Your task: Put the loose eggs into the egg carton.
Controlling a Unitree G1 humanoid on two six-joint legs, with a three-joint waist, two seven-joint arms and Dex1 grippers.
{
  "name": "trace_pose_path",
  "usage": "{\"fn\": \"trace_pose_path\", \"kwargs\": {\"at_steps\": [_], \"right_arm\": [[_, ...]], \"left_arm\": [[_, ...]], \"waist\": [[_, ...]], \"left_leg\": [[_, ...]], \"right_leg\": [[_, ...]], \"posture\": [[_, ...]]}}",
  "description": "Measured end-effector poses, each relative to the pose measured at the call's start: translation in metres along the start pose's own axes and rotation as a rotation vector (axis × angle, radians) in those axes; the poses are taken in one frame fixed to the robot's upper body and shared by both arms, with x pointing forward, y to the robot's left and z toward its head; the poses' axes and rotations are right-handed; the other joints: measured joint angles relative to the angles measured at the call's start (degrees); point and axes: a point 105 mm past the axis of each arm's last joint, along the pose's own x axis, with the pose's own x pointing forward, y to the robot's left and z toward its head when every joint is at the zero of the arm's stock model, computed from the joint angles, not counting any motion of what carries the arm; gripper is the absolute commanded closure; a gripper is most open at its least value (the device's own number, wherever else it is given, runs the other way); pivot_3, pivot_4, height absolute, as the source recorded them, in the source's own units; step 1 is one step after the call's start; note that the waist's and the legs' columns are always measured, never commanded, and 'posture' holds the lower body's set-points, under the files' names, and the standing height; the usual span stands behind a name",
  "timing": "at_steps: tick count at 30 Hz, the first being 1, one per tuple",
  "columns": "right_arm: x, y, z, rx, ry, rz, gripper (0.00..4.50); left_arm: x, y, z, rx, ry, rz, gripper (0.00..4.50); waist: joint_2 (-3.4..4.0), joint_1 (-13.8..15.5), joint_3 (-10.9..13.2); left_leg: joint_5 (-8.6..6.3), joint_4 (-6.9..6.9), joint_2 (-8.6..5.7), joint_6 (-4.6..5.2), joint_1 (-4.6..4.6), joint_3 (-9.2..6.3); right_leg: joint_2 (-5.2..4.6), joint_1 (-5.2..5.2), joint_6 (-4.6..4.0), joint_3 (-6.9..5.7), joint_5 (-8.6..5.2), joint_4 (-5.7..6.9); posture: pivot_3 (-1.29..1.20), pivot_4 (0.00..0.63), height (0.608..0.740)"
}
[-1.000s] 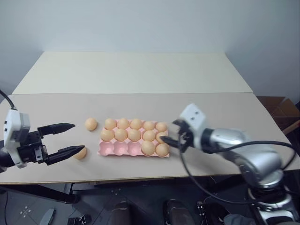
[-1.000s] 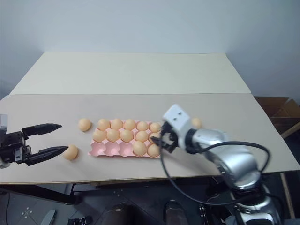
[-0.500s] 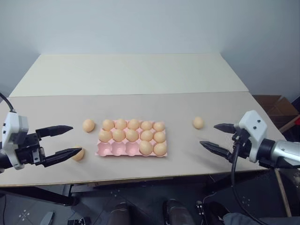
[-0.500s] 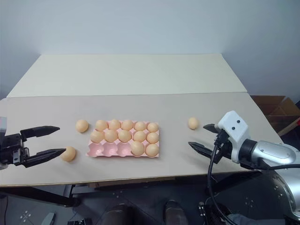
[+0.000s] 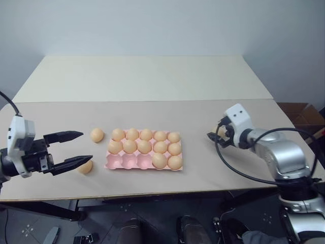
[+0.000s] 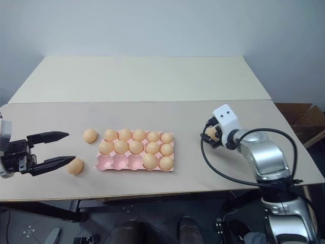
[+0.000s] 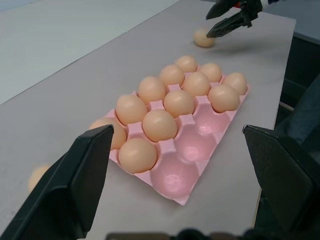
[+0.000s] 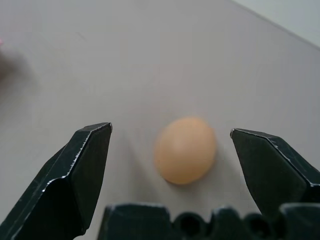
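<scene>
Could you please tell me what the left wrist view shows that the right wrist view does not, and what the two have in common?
Left wrist view alone: the egg carton with twelve eggs seated and three near cups bare, a loose egg beside it, the left tool's own open fingers, and the right tool seen from afar.
Right wrist view alone: the right tool's open fingers from behind, standing either side of an egg without touching it.
Both share: that same loose egg on the table, the one lying to the right of the carton.
</scene>
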Motion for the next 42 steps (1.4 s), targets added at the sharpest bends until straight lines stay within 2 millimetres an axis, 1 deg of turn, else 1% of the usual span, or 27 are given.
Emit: {"fn": "trace_pose_path", "kwargs": {"at_steps": [1,4,6,8,10,13,16,18,19,21,23,28,30,32,36,38,39,42], "right_arm": [[0.006,0.001,-0.002,0.016,0.015,-0.01,0.06],[0.02,0.001,-0.007,0.037,0.06,-0.041,0.63],[0.022,-0.001,-0.009,0.039,0.075,-0.057,1.26],[0.021,0.0,-0.007,0.036,0.069,-0.047,2.01],[0.019,0.003,-0.002,0.03,0.056,-0.031,2.56],[0.011,0.012,0.013,0.008,0.004,-0.008,2.56],[-0.008,0.033,0.043,-0.011,-0.107,0.065,2.56],[-0.019,0.054,0.059,-0.022,-0.173,0.138,2.56],[-0.027,0.073,0.067,-0.029,-0.213,0.204,2.56],[-0.037,0.11,0.076,-0.059,-0.259,0.333,2.56],[-0.043,0.147,0.077,-0.085,-0.274,0.46,2.56],[-0.039,0.191,0.062,-0.137,-0.221,0.578,2.56],[-0.039,0.208,0.061,-0.164,-0.224,0.628,2.56],[-0.039,0.217,0.06,-0.188,-0.231,0.647,2.56],[-0.037,0.227,0.058,-0.219,-0.239,0.665,2.56],[-0.036,0.234,0.057,-0.231,-0.24,0.678,1.95],[-0.034,0.236,0.056,-0.237,-0.238,0.676,1.75],[-0.027,0.236,0.052,-0.243,-0.217,0.654,0.68]], "left_arm": [[0.0,0.0,0.0,0.001,0.0,0.0,0.0],[0.0,0.0,0.0,0.003,0.0,0.002,0.0],[0.0,0.0,0.0,0.003,0.0,0.003,0.0],[0.0,0.0,0.0,0.003,0.0,0.004,0.0],[0.0,0.0,0.0,0.003,0.001,0.004,0.0],[0.001,-0.001,0.0,0.005,0.002,0.002,0.0],[0.001,-0.001,0.001,0.005,0.0,0.001,0.0],[0.001,-0.002,0.001,0.003,-0.004,-0.003,0.0],[0.001,-0.002,0.002,0.003,-0.009,-0.008,0.0],[0.002,-0.001,0.005,0.01,-0.02,-0.015,0.0],[0.004,-0.001,0.009,0.019,-0.035,-0.032,0.0],[0.011,-0.002,0.008,0.009,-0.036,-0.095,0.0],[0.013,-0.005,0.008,0.013,-0.029,-0.128,0.0],[0.014,-0.006,0.01,0.02,-0.029,-0.145,0.0],[0.013,-0.006,0.012,0.027,-0.018,-0.155,0.0],[0.013,-0.006,0.011,0.026,-0.017,-0.155,0.0],[0.013,-0.006,0.011,0.025,-0.017,-0.155,0.0],[0.013,-0.007,0.01,0.022,-0.015,-0.153,0.0]], "waist": [[0.0,0.0,0.0],[0.01,0.0,0.0],[0.03,0.0,0.0],[0.03,-0.1,0.0],[0.03,-0.1,0.0],[0.04,-0.2,0.0],[0.06,-0.3,0.0],[0.06,-0.3,0.0],[0.06,-0.3,0.0],[0.06,-0.2,0.0],[0.06,-0.2,0.0],[0.0,0.0,0.0],[-0.01,-0.1,0.0],[0.0,-0.2,0.0],[-0.01,-0.3,0.0],[-0.01,-0.3,0.0],[-0.01,-0.3,0.0],[-0.01,-0.3,0.0]], "left_leg": [[0.0,0.0,0.0,0.0,-0.02,0.02],[0.0,0.0,0.01,0.0,-0.01,0.01],[0.0,0.0,0.01,0.0,-0.04,0.0],[0.0,0.0,0.01,0.0,-0.05,0.01],[0.0,0.0,0.02,0.0,-0.04,0.01],[0.0,0.0,0.05,0.0,-0.02,0.01],[0.0,0.0,0.09,0.0,-0.01,0.0],[0.0,0.0,0.09,0.0,0.0,0.0],[0.0,0.0,0.1,0.0,0.02,0.0],[0.01,0.0,0.1,0.0,0.03,-0.01],[0.02,0.0,0.08,-0.03,0.05,-0.01],[0.06,0.0,0.02,-0.09,0.05,0.0],[0.06,0.0,0.05,-0.1,0.05,-0.01],[0.06,0.0,0.05,-0.1,0.05,-0.03],[0.06,0.0,0.05,-0.1,0.07,-0.02],[0.06,0.0,0.06,-0.1,0.07,-0.02],[0.06,0.0,0.06,-0.1,0.08,-0.02],[0.06,0.0,0.05,-0.1,0.07,-0.02]], "right_leg": [[0.0,-0.03,0.01,0.01,0.01,0.01],[0.01,-0.04,0.0,0.0,0.01,0.05],[0.0,-0.05,0.01,0.0,0.01,0.04],[0.0,-0.05,0.01,0.01,0.01,0.03],[0.01,-0.05,0.02,0.01,0.01,0.05],[0.03,-0.08,0.01,0.01,0.01,0.11],[0.06,-0.09,0.01,0.01,0.01,0.13],[0.06,-0.09,0.01,0.0,0.01,0.14],[0.06,-0.09,0.01,0.0,0.01,0.15],[0.06,-0.07,0.0,-0.01,0.01,0.17],[0.05,-0.06,0.0,-0.01,0.01,0.17],[0.0,-0.03,-0.01,-0.04,0.01,0.15],[0.03,-0.05,-0.02,-0.04,0.01,0.18],[0.04,-0.05,-0.02,-0.05,0.01,0.19],[0.03,-0.04,-0.02,-0.05,0.0,0.19],[0.04,-0.04,-0.02,-0.05,0.0,0.19],[0.03,-0.04,-0.02,-0.05,0.0,0.19],[0.02,-0.04,-0.02,-0.04,0.0,0.19]], "posture": [[0.0,0.15,0.74],[0.0,0.15,0.74],[0.0,0.15,0.74],[0.0,0.15,0.74],[0.0,0.15,0.74],[0.0,0.15,0.74],[0.0,0.15,0.74],[0.0,0.15,0.74],[0.0,0.15,0.74],[0.0,0.15,0.74],[0.0,0.15,0.74],[0.0,0.15,0.74],[0.0,0.15,0.74],[0.0,0.15,0.74],[0.0,0.15,0.74],[0.0,0.15,0.74],[0.0,0.15,0.74],[0.0,0.15,0.74]]}}
